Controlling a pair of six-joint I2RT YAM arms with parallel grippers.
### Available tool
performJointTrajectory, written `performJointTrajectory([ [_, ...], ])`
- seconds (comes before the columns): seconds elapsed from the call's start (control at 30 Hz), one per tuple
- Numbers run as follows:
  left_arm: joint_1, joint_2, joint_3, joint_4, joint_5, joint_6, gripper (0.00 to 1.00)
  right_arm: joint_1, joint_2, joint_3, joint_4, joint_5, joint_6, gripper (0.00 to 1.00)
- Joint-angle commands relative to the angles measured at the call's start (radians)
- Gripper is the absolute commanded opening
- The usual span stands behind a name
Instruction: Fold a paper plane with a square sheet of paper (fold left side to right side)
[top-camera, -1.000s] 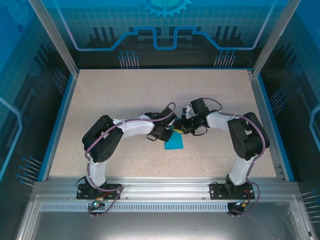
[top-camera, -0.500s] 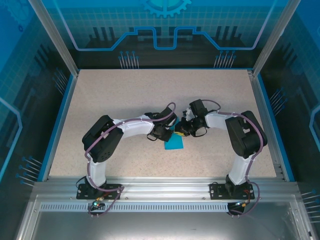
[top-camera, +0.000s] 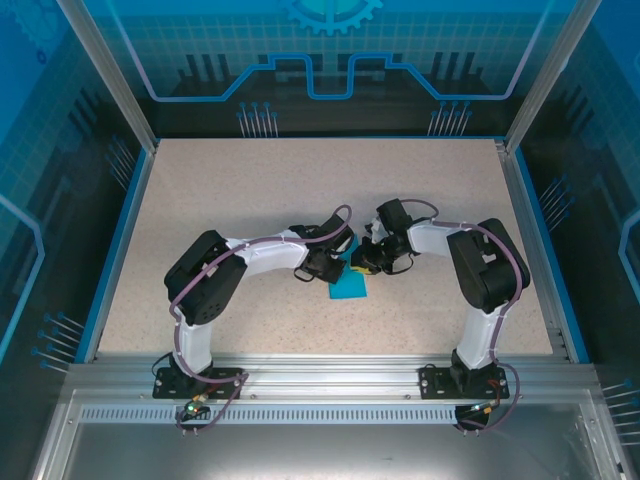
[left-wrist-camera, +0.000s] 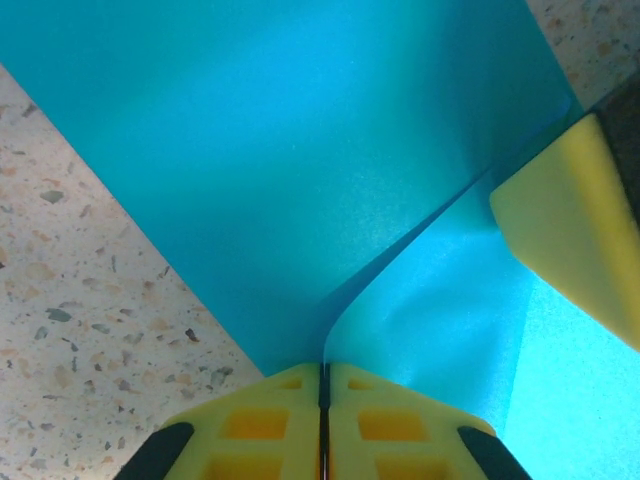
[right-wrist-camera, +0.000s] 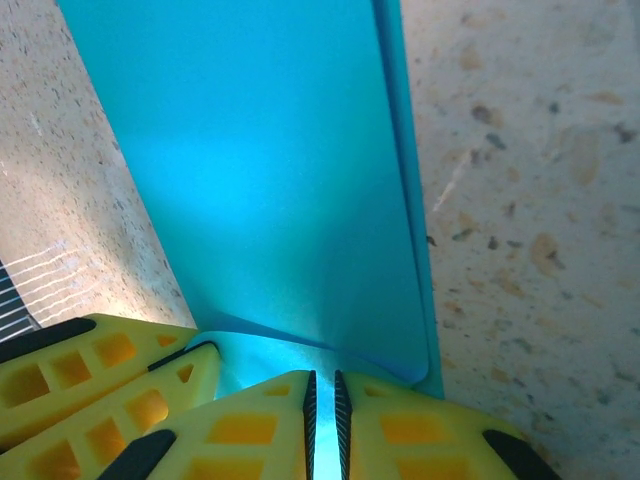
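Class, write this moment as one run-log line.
stage: folding under way | square sheet of paper: partly folded, flap lifted | left gripper: shut on paper | right gripper: part open at paper

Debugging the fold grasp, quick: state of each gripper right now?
Left gripper: closed, pinching the blue paper sheet.
Right gripper: part open, not yet pinching the same sheet.

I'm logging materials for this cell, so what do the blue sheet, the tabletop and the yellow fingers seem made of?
The square sheet of paper: thin matte cyan paper, given its crisp crease and lifted flap. The tabletop: speckled beige, likely stone-look laminate. Fingers of the left tool: yellow, probably moulded plastic or rubber, with recessed pockets.
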Motion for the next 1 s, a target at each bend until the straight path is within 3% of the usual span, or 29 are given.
performJointTrajectory([
  [0.0,0.0,0.019,0.013,-0.033,0.001,0.008,0.13,0.01,0.039,0.0,-0.085,0.055,-0.03,0.16],
  [0.4,0.006,-0.185,0.037,-0.101,0.031,-0.004,0.4,0.006,0.062,-0.011,-0.075,0.063,-0.028,0.16],
  [0.6,0.005,-0.271,-0.064,0.003,0.243,-0.06,0.42,0.005,0.066,-0.009,-0.073,0.06,-0.028,0.16],
  [0.77,0.004,-0.246,-0.105,0.109,0.401,-0.106,0.42,0.005,0.068,-0.007,-0.074,0.059,-0.028,0.16],
  [0.97,0.002,-0.155,-0.111,0.15,0.443,-0.117,0.42,0.006,0.066,-0.005,-0.078,0.057,-0.031,0.17],
])
